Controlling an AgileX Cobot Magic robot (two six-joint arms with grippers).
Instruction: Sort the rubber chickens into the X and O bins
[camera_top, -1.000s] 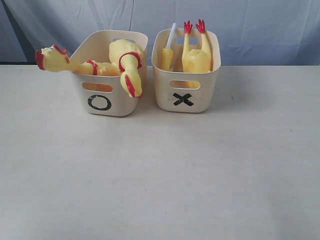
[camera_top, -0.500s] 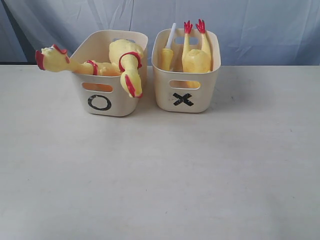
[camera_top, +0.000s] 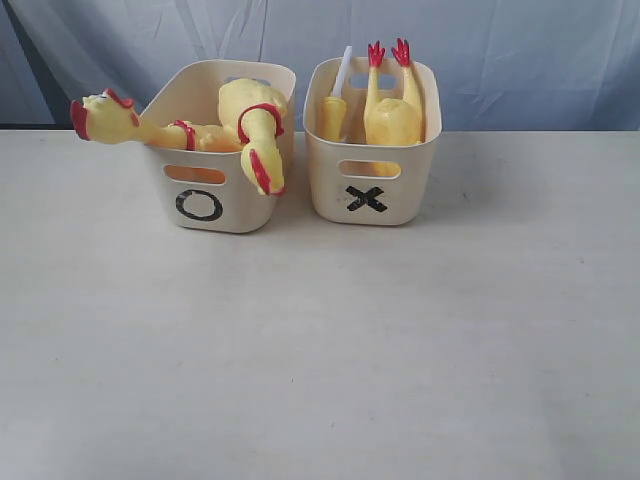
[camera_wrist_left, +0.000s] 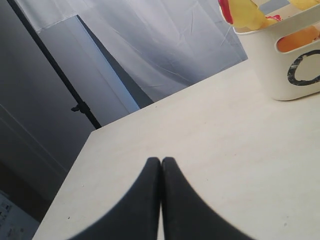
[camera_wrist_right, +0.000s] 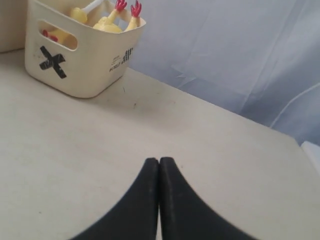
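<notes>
No change in last sec: chickens (camera_top: 255, 125) sit in X bin (camera_top: 400, 205) and O bin (camera_top: 240, 205) beside it, my left gripper (camera_wrist_left: 160, 165) & right gripper (camera_wrist_right: 159, 165) closed tight on nothing, so sorting's prob done.

Two chickens (camera_top: 243, 102) overhang the O bin (camera_top: 232, 208); one, perhaps two, upended in X bin (camera_top: 405, 196).

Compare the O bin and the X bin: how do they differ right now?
Marking: the O bin carries a black O, the X bin a black X.
Contents: the O bin's rubber chickens hang over its rim, heads outside; the X bin's chicken stands inside, red feet up.
The X bin also holds a yellow item with a white stem; the O bin shows none.
Shared: both are cream tubs with slot handles, side by side.
</notes>
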